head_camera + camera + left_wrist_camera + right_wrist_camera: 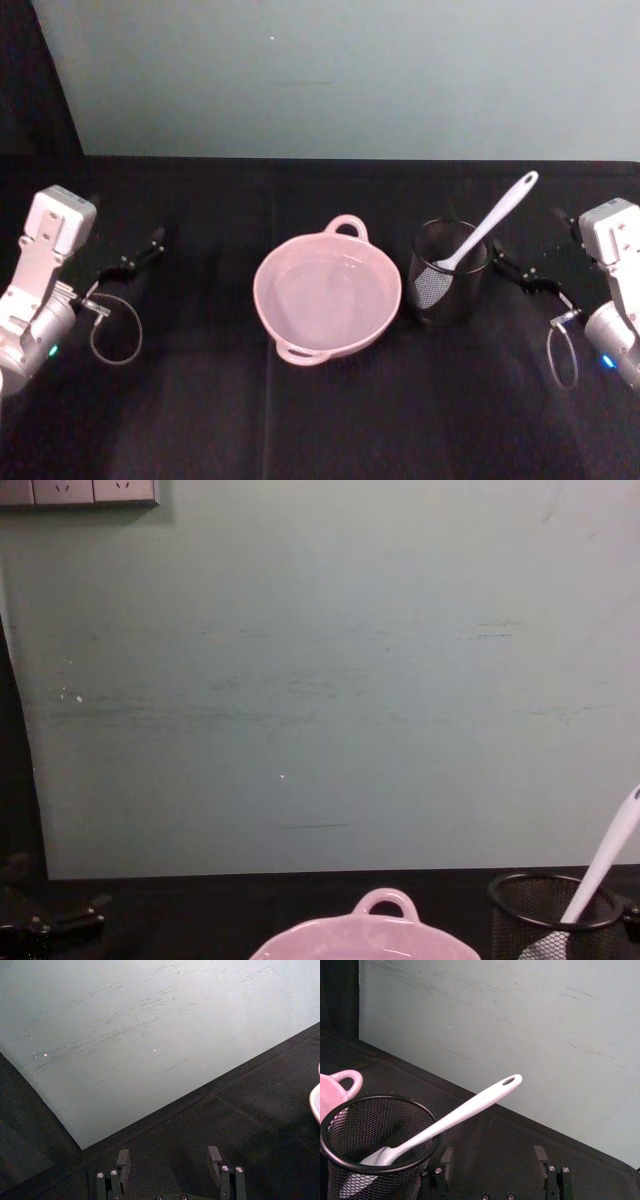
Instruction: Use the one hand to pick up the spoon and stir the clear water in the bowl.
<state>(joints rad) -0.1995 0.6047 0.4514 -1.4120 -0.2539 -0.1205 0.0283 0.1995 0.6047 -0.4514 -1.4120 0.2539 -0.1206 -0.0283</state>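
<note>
The white spoon (pixel 490 224) stands blade-down in a black wire-mesh cup (pixel 447 287), its handle leaning up and to the right. Left of the cup sits the pink bowl (pixel 345 346), and clear water (pixel 325 290) glints inside it. My right gripper (pixel 520 272) hangs open just right of the cup, with nothing between its fingers (pixel 540 1155). In the right wrist view the spoon (pixel 465 1112) and cup (pixel 375 1160) lie close ahead of that gripper (pixel 493 1156). My left gripper (pixel 130 262) is parked open far left of the bowl, and its wrist view shows it (pixel 169 1157) over bare cloth.
A black cloth (pixel 200 400) covers the table, and a pale green wall (pixel 350 80) rises behind it. Cable loops (pixel 115 330) hang under each wrist. The chest view catches the bowl's rim (pixel 360 942), cup (pixel 540 910) and spoon (pixel 605 865) along its lower edge.
</note>
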